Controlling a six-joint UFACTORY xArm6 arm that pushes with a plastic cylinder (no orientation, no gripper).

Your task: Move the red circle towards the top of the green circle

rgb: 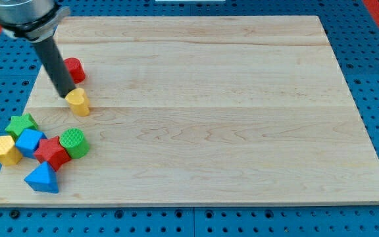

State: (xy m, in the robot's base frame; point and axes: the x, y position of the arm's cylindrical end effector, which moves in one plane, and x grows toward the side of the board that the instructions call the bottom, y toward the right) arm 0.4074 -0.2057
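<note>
The red circle (75,69) lies near the board's left edge in the upper part of the view. The green circle (74,142) sits lower down at the left, touching a red star (51,153). My rod comes down from the top left, and my tip (67,97) rests just left of and against a yellow block (78,102). The tip is below and slightly left of the red circle, and the rod hides the circle's left side. The green circle is well below the tip.
A cluster sits at the lower left: a green star (21,124), a yellow hexagon (5,150), a blue block (29,141) and a blue triangle (43,178). The wooden board (229,118) lies on a blue pegboard.
</note>
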